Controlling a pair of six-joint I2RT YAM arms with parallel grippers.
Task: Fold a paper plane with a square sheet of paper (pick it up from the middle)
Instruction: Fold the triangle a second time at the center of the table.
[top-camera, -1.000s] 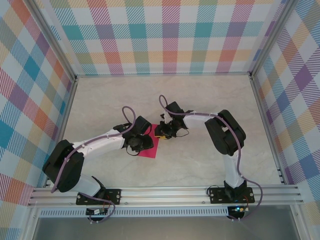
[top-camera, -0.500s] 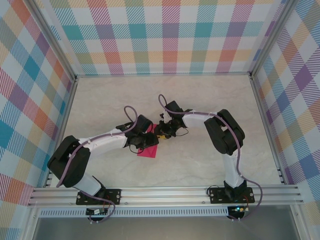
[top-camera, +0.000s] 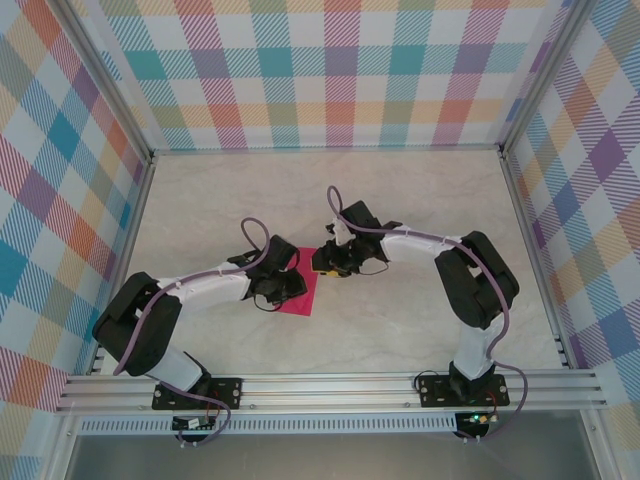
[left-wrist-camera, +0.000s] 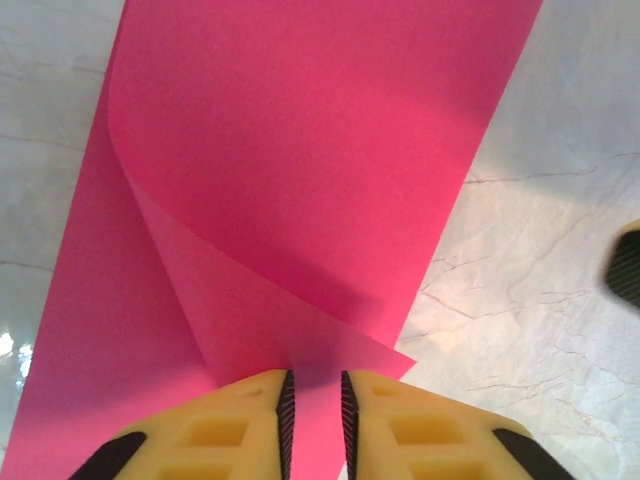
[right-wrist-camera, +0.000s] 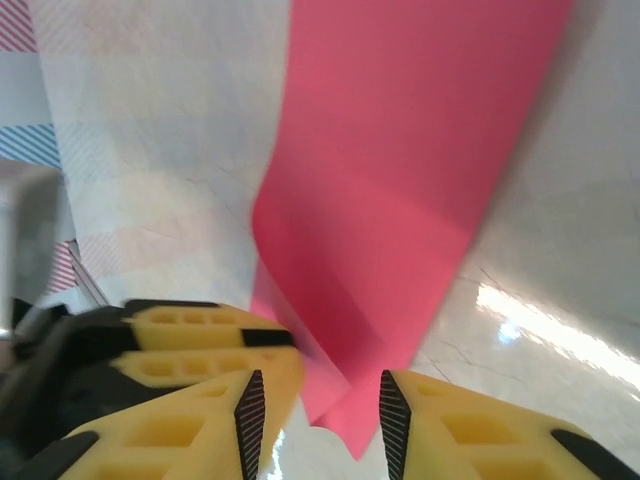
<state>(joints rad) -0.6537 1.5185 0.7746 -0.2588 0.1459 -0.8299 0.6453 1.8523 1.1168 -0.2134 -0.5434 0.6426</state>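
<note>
The square sheet of paper (top-camera: 303, 293) lies near the middle of the pale marbled table (top-camera: 420, 320), between the 2 arms, with most of it flat and 1 part lifted and curled over. In the top view the left gripper (top-camera: 289, 283) sits on the sheet's left part, and the right gripper (top-camera: 324, 266) is just beside the sheet's upper right corner. In the left wrist view the paper (left-wrist-camera: 300, 150) stretches away from the camera as a long pink band. A raised flap bends back over the flat layer and ends in a point at the left gripper (left-wrist-camera: 314, 410). Its 2 yellow fingers (left-wrist-camera: 230, 420) are drawn close together, leaving a narrow slot filled with pink, and they are still closing on the sheet at that flap. The bare table (left-wrist-camera: 540, 260) shows to the right of the paper. In the right wrist view the sheet (right-wrist-camera: 400, 180) hangs as a slightly blurred, curved strip. Its lower corner comes down between the fingers of the right gripper (right-wrist-camera: 322, 410). Those fingers (right-wrist-camera: 440, 420) are spread, with a clear gap on the left side of the paper. The left gripper's yellow fingers (right-wrist-camera: 200, 325) show just left of that corner, against the sheet. Plaid walls (top-camera: 340, 70) surround the table on 3 sides.
</note>
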